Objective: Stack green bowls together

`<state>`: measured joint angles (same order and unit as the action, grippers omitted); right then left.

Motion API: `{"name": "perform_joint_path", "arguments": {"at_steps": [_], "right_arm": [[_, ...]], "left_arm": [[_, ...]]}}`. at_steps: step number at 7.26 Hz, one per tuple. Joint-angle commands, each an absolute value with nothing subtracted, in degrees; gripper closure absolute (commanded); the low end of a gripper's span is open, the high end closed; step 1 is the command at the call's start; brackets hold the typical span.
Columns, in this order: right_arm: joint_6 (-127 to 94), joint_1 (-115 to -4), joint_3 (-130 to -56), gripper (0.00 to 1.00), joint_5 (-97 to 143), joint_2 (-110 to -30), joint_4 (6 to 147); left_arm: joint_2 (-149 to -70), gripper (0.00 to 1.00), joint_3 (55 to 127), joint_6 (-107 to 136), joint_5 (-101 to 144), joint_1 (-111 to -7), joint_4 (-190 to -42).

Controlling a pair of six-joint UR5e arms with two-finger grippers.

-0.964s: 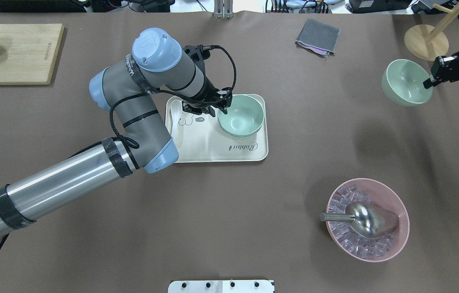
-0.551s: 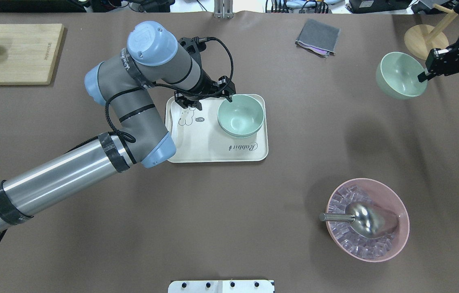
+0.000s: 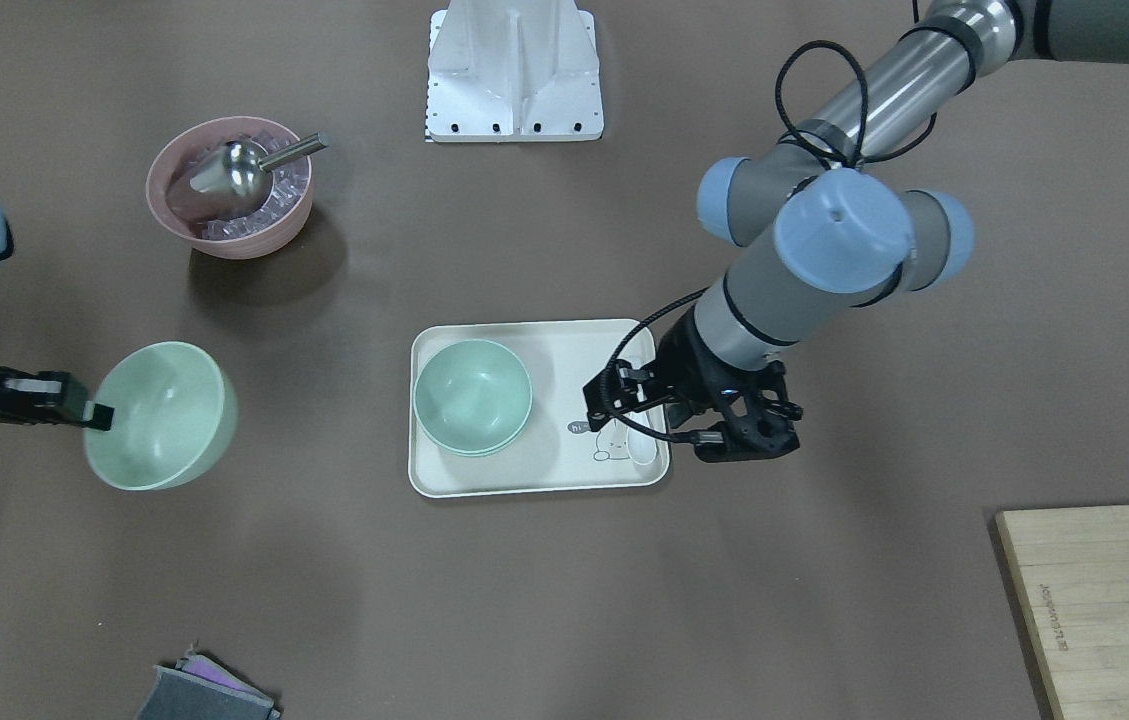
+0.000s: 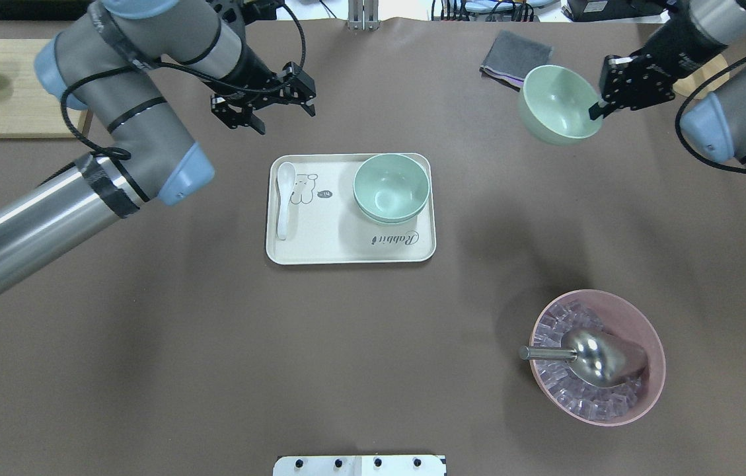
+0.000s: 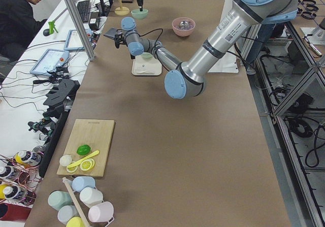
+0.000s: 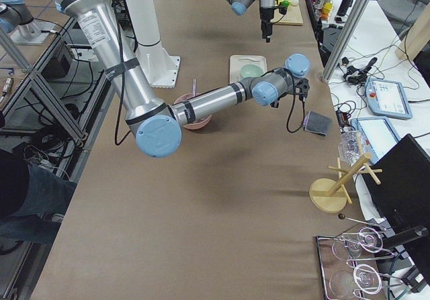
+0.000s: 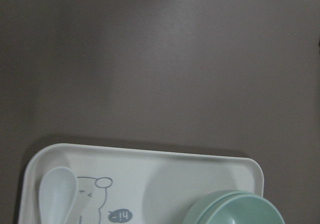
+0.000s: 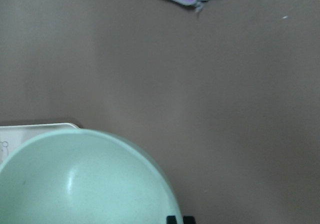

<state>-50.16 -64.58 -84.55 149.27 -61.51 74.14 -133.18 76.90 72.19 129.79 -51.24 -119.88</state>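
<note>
Two pale green bowls [image 4: 391,188] sit nested on the right of a cream tray [image 4: 339,248]; they also show in the front view [image 3: 472,396] and the left wrist view [image 7: 235,209]. My right gripper [image 4: 596,111] is shut on the rim of the third green bowl [image 4: 556,106] and holds it in the air, right of and beyond the tray. That bowl fills the lower left of the right wrist view [image 8: 85,179]. My left gripper [image 4: 280,118] is open and empty, raised above the table beyond the tray's left end.
A white spoon [image 4: 283,198] lies on the tray's left side. A pink bowl [image 4: 637,390] with ice and a metal scoop stands front right. A grey cloth [image 4: 515,59] lies at the back, and a wooden cutting board [image 4: 22,86] with fruit sits far left.
My left gripper has drawn back from the rim of the nested bowls and risen away beyond the tray, uncovering the spoon. My right gripper has carried its bowl left toward the tray.
</note>
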Motion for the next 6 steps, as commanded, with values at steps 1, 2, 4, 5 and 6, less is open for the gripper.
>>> {"name": "perform_joint_path", "arguments": {"at_steps": [1, 2, 4, 5, 6], "right_arm": [[-54.9, -57.4, -84.6, 1.0, 145.5, -56.1, 73.9], [-55.5, -55.1, -84.1, 1.0, 143.6, -54.0, 73.7], [-58.6, -52.7, -81.7, 1.0, 142.1, -53.6, 67.5], [-60.6, -51.3, -79.0, 1.0, 140.0, -52.5, 62.7], [-62.7, -50.3, -76.1, 1.0, 138.9, -50.4, 60.7]], "left_arm": [[-128.5, 0.02, 79.2, 66.1, 132.6, -55.5, -119.9], [-128.4, 0.02, 79.2, 64.5, 132.7, -55.9, -119.9], [-128.4, 0.02, 79.1, 64.5, 132.6, -56.1, -119.9], [-128.3, 0.02, 78.8, 64.5, 132.5, -56.1, -119.9], [-128.3, 0.02, 78.7, 64.5, 132.5, -56.1, -119.9]]}}
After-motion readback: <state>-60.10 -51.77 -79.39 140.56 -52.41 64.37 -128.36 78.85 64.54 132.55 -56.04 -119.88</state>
